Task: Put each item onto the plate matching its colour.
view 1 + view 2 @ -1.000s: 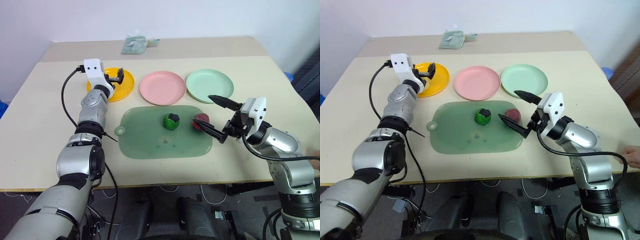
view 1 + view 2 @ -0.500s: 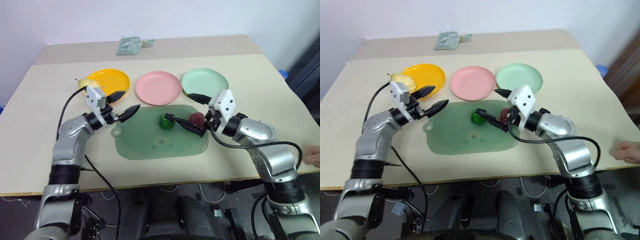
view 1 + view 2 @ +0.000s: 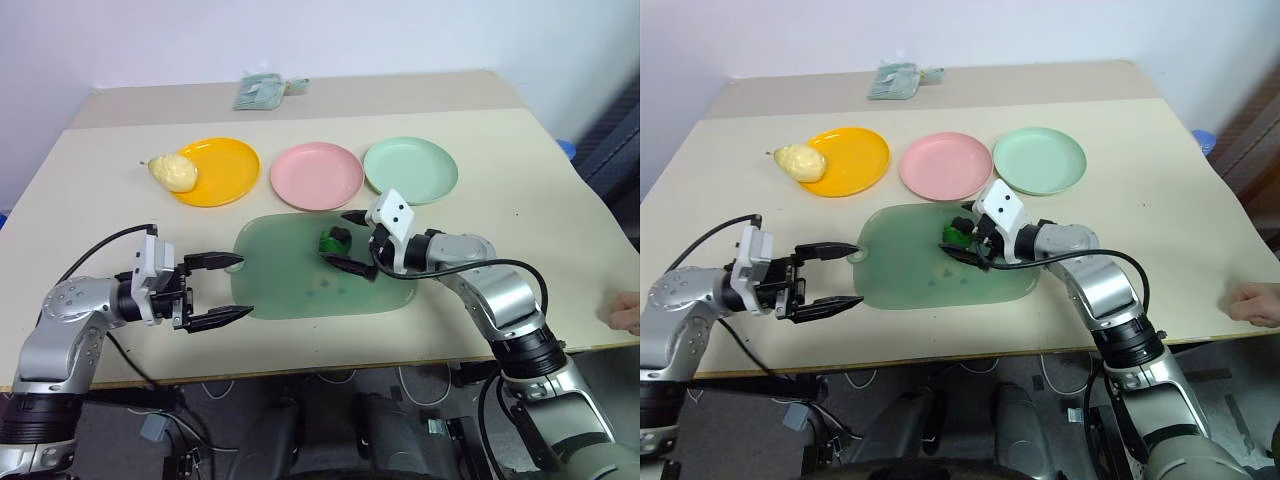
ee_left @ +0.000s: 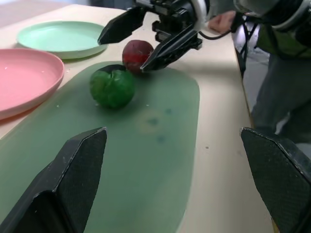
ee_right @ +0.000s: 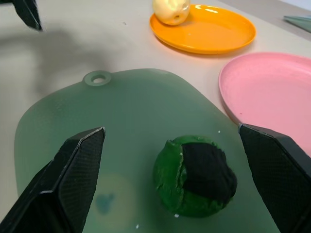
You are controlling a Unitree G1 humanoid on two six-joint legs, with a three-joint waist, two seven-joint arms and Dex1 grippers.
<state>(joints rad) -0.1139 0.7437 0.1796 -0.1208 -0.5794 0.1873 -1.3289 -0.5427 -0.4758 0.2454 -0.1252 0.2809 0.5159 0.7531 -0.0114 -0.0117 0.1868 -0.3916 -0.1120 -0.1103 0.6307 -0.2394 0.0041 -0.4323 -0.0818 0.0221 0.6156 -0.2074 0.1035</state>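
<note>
I note the left gripper (image 3: 218,291) has withdrawn empty and wide, yellow item (image 3: 172,172) on the orange plate's (image 3: 222,170) rim; the wide-open right gripper (image 3: 347,240) now brackets the green item (image 3: 334,240).

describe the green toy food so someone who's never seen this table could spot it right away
Find the translucent green mat in the middle of the table, below the three round plates. The green toy food sits near its middle, beside a dark red one. It alone is bright green with a dark patch.

We've got orange-yellow plate (image 3: 222,170), pink plate (image 3: 316,175), mint plate (image 3: 411,169), translucent green mat (image 3: 290,290), green toy (image 5: 194,175) with dark patch.
</note>
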